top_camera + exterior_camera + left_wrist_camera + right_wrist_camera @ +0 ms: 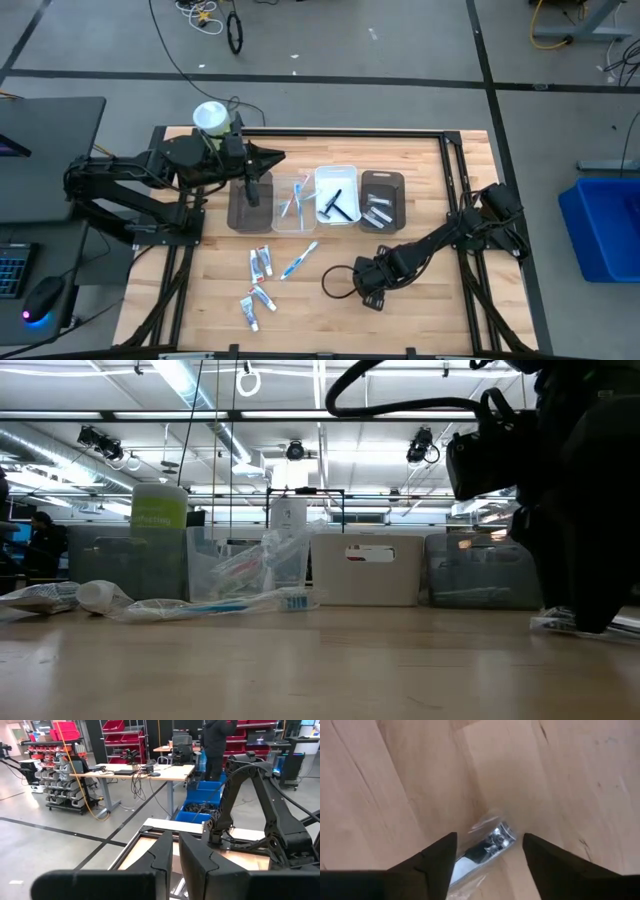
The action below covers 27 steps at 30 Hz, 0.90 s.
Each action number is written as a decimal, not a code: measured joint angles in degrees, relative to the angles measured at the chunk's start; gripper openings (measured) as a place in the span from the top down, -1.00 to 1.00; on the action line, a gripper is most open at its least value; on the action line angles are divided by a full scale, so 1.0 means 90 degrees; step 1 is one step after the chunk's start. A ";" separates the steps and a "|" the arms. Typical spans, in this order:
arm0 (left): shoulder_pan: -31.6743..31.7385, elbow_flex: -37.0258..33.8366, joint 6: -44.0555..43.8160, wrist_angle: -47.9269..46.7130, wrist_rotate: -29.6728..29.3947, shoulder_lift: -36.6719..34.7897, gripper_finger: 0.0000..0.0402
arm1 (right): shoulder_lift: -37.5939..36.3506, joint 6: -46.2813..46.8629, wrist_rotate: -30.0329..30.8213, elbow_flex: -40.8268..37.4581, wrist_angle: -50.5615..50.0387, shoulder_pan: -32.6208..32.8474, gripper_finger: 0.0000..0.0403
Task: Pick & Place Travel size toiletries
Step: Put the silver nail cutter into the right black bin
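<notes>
Between the spread right claw (487, 857) fingers lies a silvery wrapped item (485, 847)

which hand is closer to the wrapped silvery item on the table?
Right. The right hand is directly over the wrapped silvery item, fingers open either side of it. The left hand is across the table, above the dark tray.

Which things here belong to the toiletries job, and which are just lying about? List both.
Job: toothpaste tubes, toothbrush, black razor, wrapped silvery item under the open right claw.
Lying about: green-white canister, blue bin, floor cables.
</notes>
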 joint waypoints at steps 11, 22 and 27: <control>0.0000 0.0002 0.0071 0.0000 -0.0002 0.0000 0.80 | -0.0076 -0.0051 0.0051 -0.0024 -0.0189 -0.0012 0.44; 0.0000 0.0000 0.0089 0.0002 -0.0002 0.0000 0.80 | -0.0121 -0.0055 -0.0271 -0.0018 -0.0164 0.0000 0.61; 0.0000 0.0001 0.0089 0.0002 -0.0002 0.0000 0.80 | -0.0134 -0.0494 -0.0512 0.0228 -0.0173 -0.0094 0.61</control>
